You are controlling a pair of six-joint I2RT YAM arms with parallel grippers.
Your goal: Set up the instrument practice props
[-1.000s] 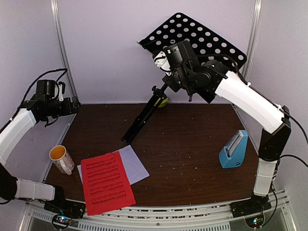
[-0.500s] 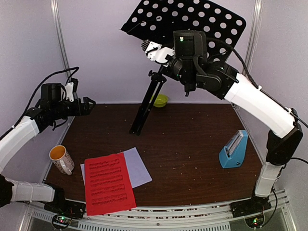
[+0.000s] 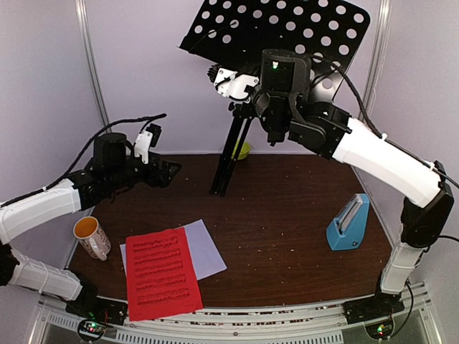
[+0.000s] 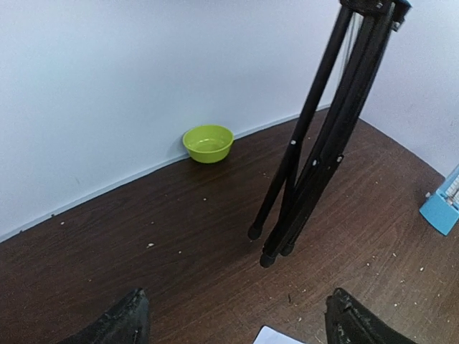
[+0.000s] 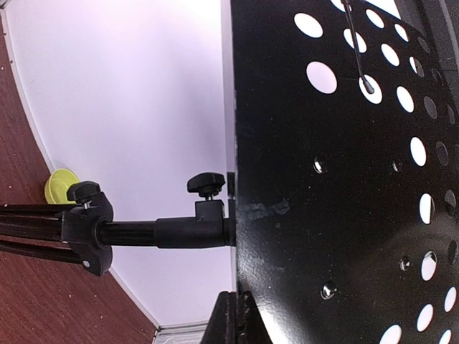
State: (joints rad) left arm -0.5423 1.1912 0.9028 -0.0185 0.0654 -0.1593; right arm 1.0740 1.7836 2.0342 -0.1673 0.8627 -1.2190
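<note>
The right gripper point(image 5: 234, 307), fingers closed, is pinching the perforated desk of the stand point(image 3: 287, 29), holding it near-upright by the table's point(image 3: 287, 193) far edge, legs folded. The left gripper point(image 4: 238, 317) is hovering empty, fingers spread, facing those legs. The red sheet point(image 3: 161, 274) is overlapping the white sheet point(image 3: 208, 247) near the near-left corner. The metronome point(image 3: 349, 223) is sitting by the right edge.

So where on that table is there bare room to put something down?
The table is bare between the white sheet and blue metronome, and right of the music stand's legs toward the back. The front left is crowded: mug, red sheet.
</note>
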